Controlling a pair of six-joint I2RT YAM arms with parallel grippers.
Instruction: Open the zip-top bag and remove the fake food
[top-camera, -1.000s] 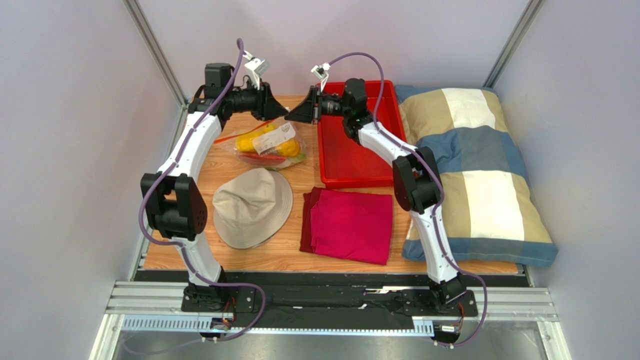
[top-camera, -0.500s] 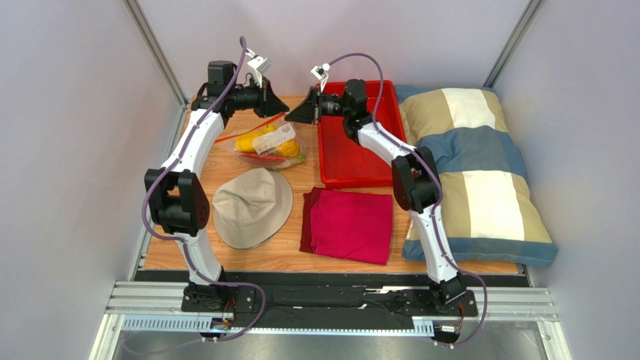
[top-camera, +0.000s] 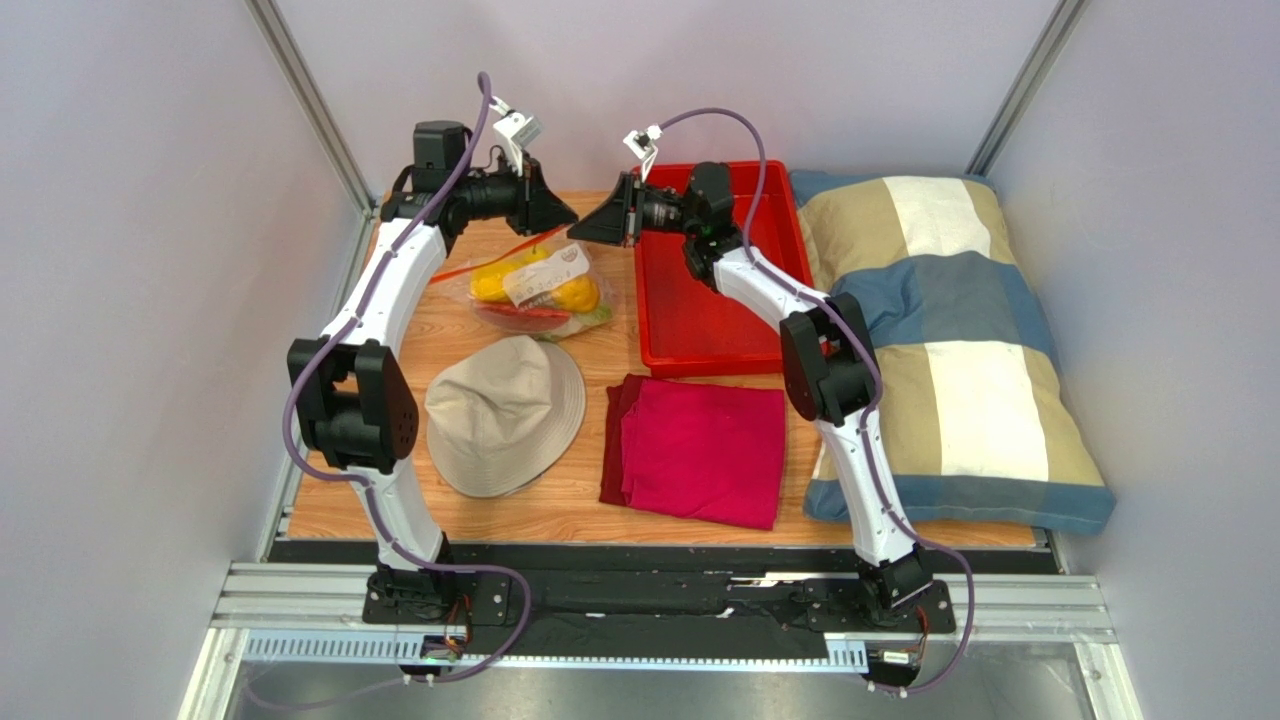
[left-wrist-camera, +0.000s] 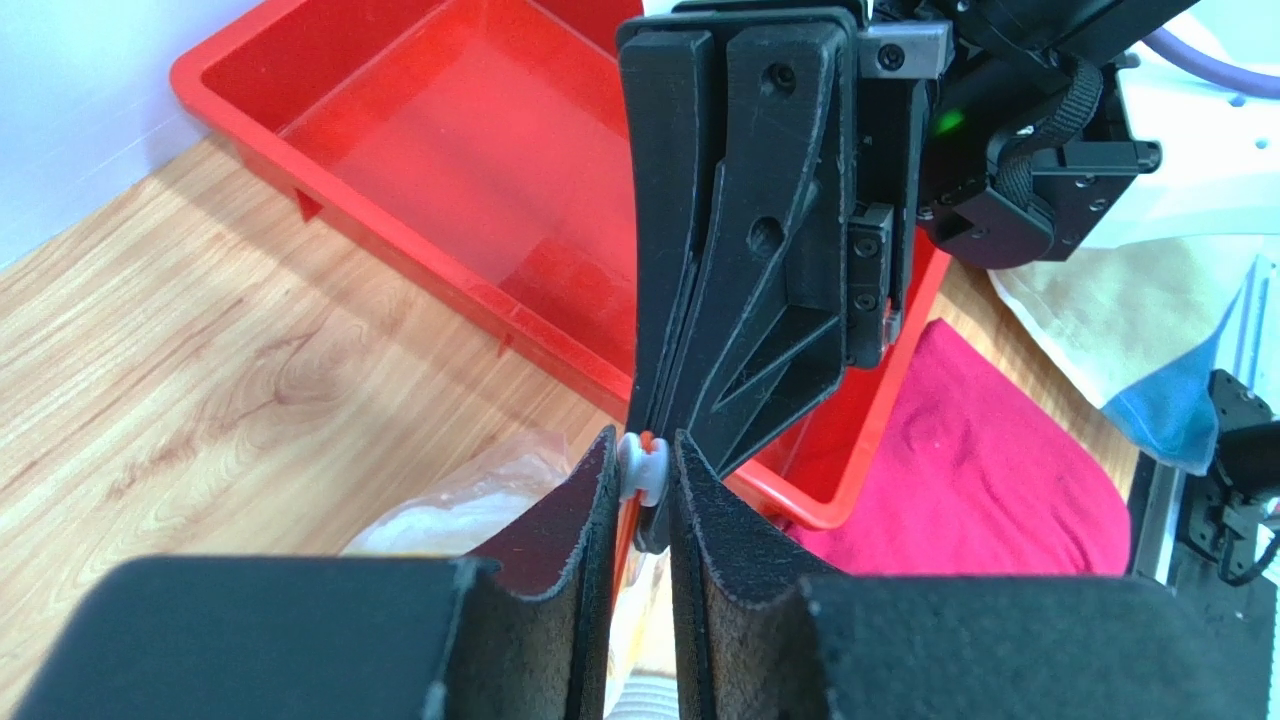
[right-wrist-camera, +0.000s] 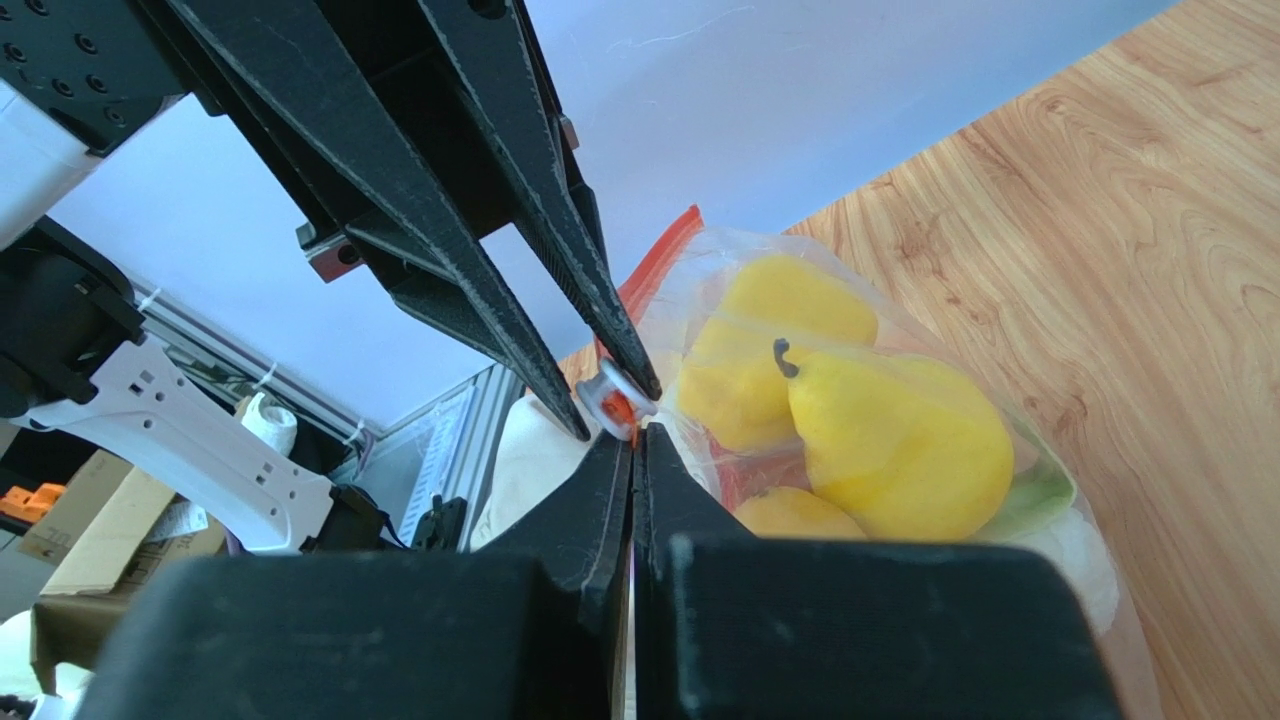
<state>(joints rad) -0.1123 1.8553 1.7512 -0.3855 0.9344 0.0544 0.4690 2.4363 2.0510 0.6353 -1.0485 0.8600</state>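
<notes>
The zip-top bag (top-camera: 541, 293) lies on the wooden table at the back, its orange-red zip strip (right-wrist-camera: 661, 255) lifted at one end. Through the clear plastic I see fake food: a yellow pear (right-wrist-camera: 902, 435) and other yellow pieces. My left gripper (left-wrist-camera: 646, 453) is closed on the white zip slider (left-wrist-camera: 645, 468), which sits between its fingertips. My right gripper (right-wrist-camera: 633, 438) faces it tip to tip, shut on the bag's edge just beside the slider (right-wrist-camera: 613, 402). Both grippers meet above the bag's right corner (top-camera: 574, 230).
A red tray (top-camera: 706, 323) stands right of the bag, under the right arm. A beige hat (top-camera: 504, 413) and a folded magenta cloth (top-camera: 703, 450) lie nearer the front. A plaid pillow (top-camera: 947, 345) fills the right side. Walls close off the back and sides.
The left arm has closed its jaws on the slider. The bag and the right arm have hardly moved.
</notes>
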